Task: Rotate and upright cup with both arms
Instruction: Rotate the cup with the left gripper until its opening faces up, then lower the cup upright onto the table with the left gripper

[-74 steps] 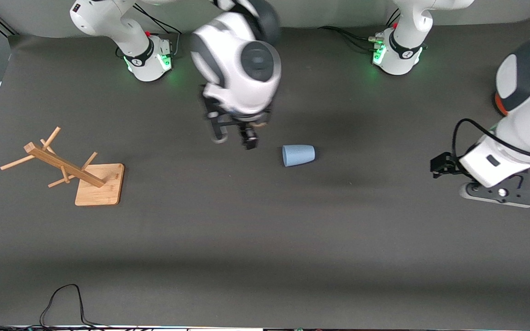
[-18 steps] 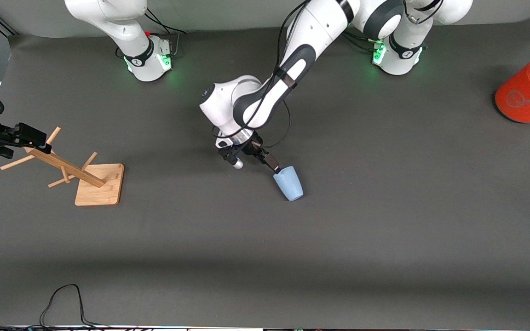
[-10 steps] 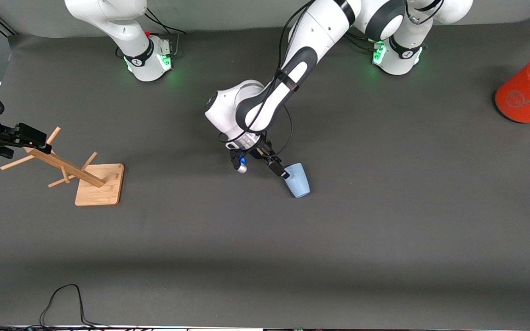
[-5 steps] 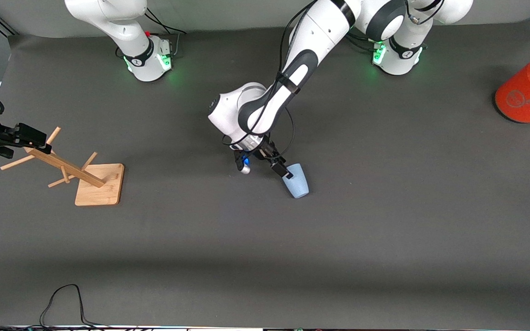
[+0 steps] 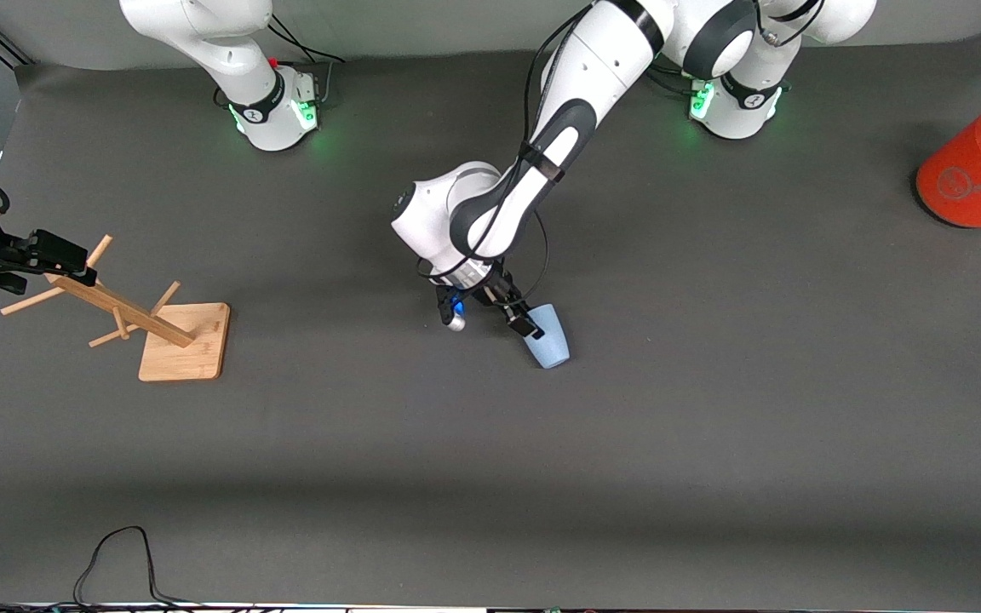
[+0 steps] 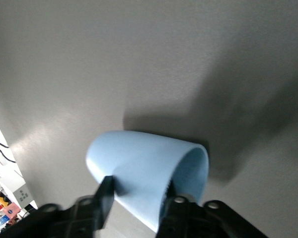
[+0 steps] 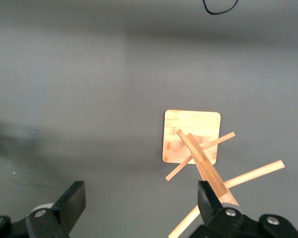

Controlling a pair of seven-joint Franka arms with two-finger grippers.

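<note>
The pale-blue cup (image 5: 548, 342) sits tilted on the dark mat near the table's middle, its base on the mat and its mouth leaning toward the robots' bases. My left gripper (image 5: 524, 324) is closing on the cup at its rim. In the left wrist view one of its fingers (image 6: 105, 197) lies on the outside of the cup (image 6: 144, 158) and the other (image 6: 169, 199) is inside the mouth. My right gripper (image 5: 54, 253) is open and empty and waits over the wooden rack; it also shows in the right wrist view (image 7: 141, 208).
A wooden peg rack (image 5: 169, 334) on a square base stands at the right arm's end, also in the right wrist view (image 7: 191, 136). A large orange cylinder (image 5: 972, 174) with a grey lid lies at the left arm's end. A black cable (image 5: 116, 553) lies by the front edge.
The left gripper has tipped the cup from lying flat toward upright and shifted it slightly toward the front edge. The right arm has stayed over the rack in the last two seconds.
</note>
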